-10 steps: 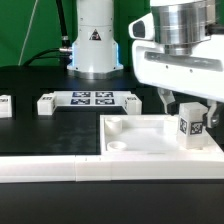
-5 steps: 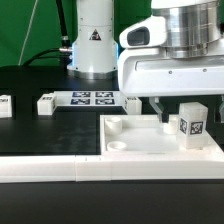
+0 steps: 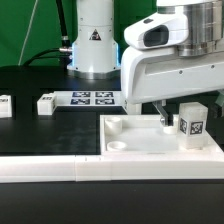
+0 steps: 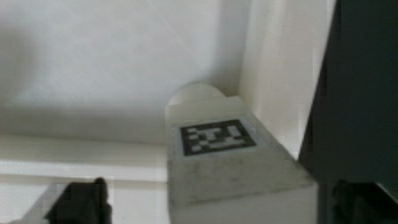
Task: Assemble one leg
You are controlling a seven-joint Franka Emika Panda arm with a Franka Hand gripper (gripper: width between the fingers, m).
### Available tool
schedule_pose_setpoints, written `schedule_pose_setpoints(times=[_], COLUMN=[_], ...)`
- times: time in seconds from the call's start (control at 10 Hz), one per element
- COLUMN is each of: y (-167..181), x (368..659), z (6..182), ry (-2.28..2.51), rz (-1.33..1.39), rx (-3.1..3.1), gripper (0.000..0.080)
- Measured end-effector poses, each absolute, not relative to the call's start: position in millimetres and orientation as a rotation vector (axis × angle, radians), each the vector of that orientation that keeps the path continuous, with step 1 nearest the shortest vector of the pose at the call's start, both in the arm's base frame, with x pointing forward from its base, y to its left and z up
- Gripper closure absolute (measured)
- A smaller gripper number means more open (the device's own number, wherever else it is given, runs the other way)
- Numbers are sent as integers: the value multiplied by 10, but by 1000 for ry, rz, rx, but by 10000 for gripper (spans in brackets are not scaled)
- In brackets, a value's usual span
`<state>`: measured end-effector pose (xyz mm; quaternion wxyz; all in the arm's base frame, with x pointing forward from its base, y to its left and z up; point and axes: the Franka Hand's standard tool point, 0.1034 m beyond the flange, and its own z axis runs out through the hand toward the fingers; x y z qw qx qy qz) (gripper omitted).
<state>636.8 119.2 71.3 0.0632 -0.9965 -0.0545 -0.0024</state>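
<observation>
Gripper (image 3: 178,118) of the white robot arm hangs low over the large white square plastic tray (image 3: 135,146), at the exterior view's right. Between its two dark fingers (image 3: 164,116) stands the small white plastic leg (image 3: 190,122), a short post with a black-and-white square marker on the side that faces the camera. The leg is upright and its lower end is inside the tray, near the tray's front right corner; whether it touches the floor of the tray I cannot tell. In the wrist view the leg (image 4: 228,150) is seen from above, between the dark fingertips (image 4: 75,202), with the tray's inner wall (image 4: 267,50) just beside it. The fingers stand apart on both sides of the leg; the gripper is open and does not hold it.

Behind the tray, on the black table (image 3: 50,130), lies the flat white marker board (image 3: 88,99) with several tags. Two more small white plastic blocks rest on the table: one (image 3: 46,103) just beside the board, another (image 3: 5,105) at the exterior view's left edge.
</observation>
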Motion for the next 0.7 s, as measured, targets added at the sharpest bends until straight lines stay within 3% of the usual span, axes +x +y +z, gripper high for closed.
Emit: schedule_pose_setpoints(times=[0.1,0.2,0.3,0.5,0.7], y=[1191,1191,1180,1174,1148], x=[6368,6368,6370,6375,6384], z=[712,711,712,712,710], ry=[-164,-143,-107,-45,403], rz=[-7,-6,-4,-6,-2], rx=[-3011,-3012,-3014,-3012,-2965], gripper=[280,420,507,507,507])
